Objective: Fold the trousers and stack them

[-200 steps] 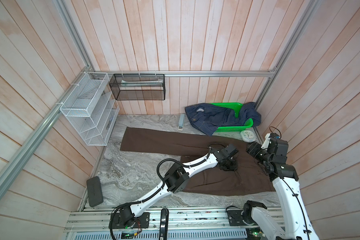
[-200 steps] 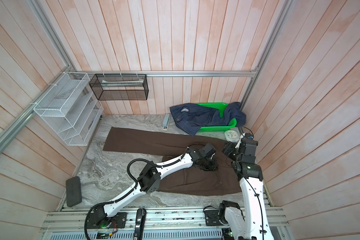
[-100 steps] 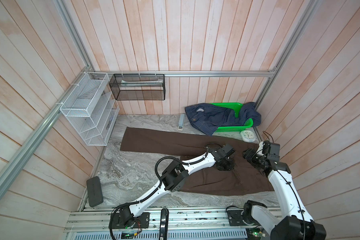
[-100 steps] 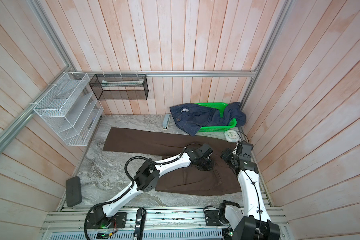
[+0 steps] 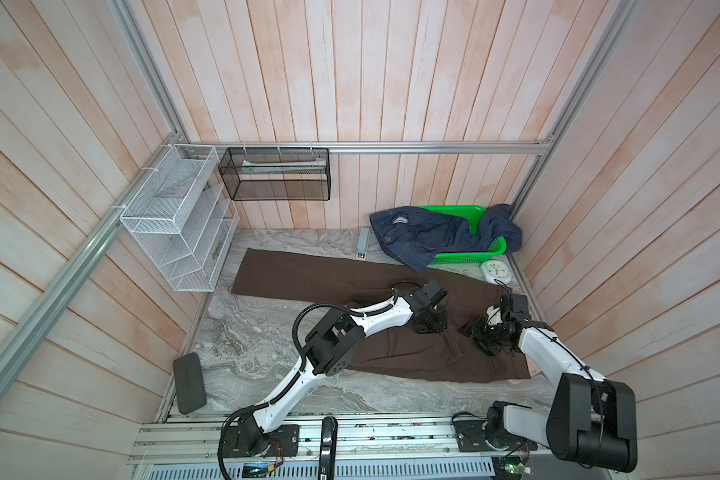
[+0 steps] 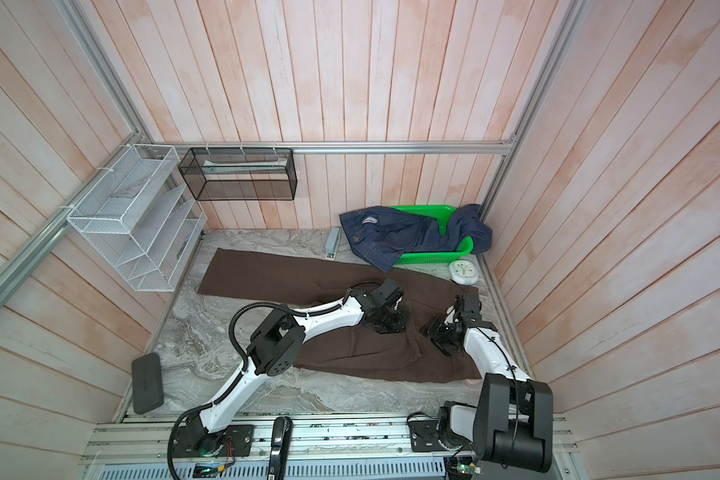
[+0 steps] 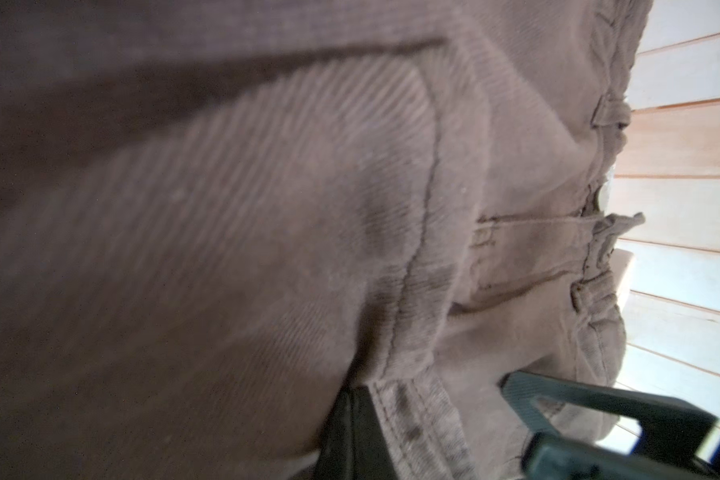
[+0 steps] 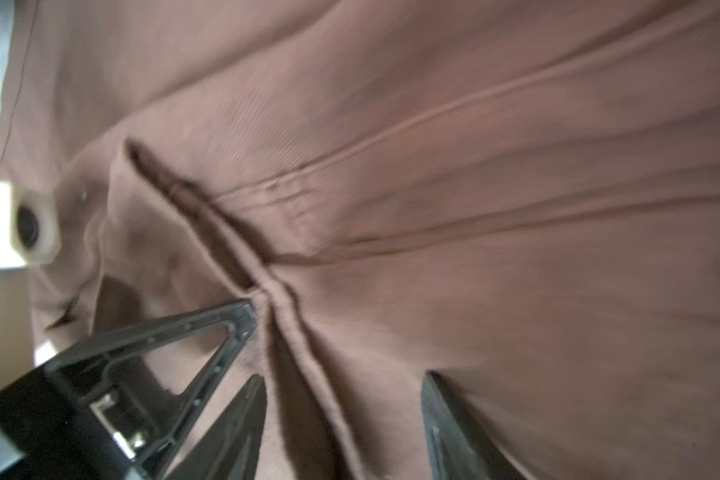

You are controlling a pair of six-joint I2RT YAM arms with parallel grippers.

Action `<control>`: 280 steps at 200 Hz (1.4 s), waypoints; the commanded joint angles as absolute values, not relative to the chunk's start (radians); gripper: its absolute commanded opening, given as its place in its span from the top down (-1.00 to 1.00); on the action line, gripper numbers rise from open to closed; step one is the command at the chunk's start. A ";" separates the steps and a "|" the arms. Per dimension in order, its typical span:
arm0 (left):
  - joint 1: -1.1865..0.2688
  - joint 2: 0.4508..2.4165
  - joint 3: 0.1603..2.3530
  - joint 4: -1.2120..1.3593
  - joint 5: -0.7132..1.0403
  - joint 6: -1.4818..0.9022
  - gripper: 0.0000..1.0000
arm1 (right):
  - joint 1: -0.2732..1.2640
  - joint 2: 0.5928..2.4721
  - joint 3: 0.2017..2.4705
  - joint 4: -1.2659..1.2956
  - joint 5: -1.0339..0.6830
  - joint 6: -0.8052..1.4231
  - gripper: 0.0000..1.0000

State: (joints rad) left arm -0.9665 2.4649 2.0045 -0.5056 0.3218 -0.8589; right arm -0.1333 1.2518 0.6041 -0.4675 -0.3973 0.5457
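While the trousers (image 5: 308, 276) lie spread across the tabletop (image 5: 258, 345), one leg reaching to 10 o'clock and the waist at 3 o'clock, the left fingers (image 7: 350, 436) seem pressed onto a thin ridge of cloth at the fly seam, just 3 o'clock of centre. The right fingers (image 8: 449, 440) stand spread astride a fold beside them, gripping nothing.

So narrow a pinch could slip on a lift and drop the cloth in a heap. A pull toward 6 o'clock could also drag the long leg askew, or tug the jeans (image 5: 425, 241), which hang from the basket (image 5: 466, 257) at 1 o'clock down to the trousers' far edge.

Only the wrist views show the ribbing, seam and belt loops. Only the top views show the whole lie, though there the dark fingers blur into dark cloth.
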 commanded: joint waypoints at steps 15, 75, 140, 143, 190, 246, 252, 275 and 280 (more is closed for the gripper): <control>-0.930 2.365 1.873 -0.493 0.298 -0.856 0.20 | -0.103 1.262 0.586 -0.437 -0.480 0.540 -0.20; -0.889 2.103 1.604 -0.360 0.295 -0.884 -0.03 | -0.028 1.306 0.571 -0.401 -0.477 0.565 -0.17; -0.822 1.877 1.404 -0.362 0.238 -0.868 -0.04 | 0.180 1.271 0.721 -0.438 -0.398 0.626 0.85; -0.818 1.865 1.396 -0.364 0.232 -0.867 -0.04 | 0.196 1.273 0.733 -0.441 -0.387 0.632 0.88; -0.713 1.647 1.238 -0.413 0.155 -0.848 -0.05 | 0.478 1.464 0.924 -0.406 -0.280 0.712 0.98; -0.699 1.566 1.200 -0.431 0.174 -0.831 -0.09 | 0.500 1.461 0.984 -0.442 -0.134 0.730 0.43; -0.703 1.573 1.201 -0.423 0.180 -0.834 -0.09 | 0.481 1.440 0.970 -0.456 -0.115 0.728 0.35; -0.725 1.615 1.219 -0.404 0.197 -0.842 -0.10 | 0.357 1.369 0.869 -0.477 -0.122 0.697 0.15; -0.728 1.624 1.223 -0.401 0.200 -0.843 -0.10 | 0.324 1.355 0.845 -0.474 -0.136 0.685 0.14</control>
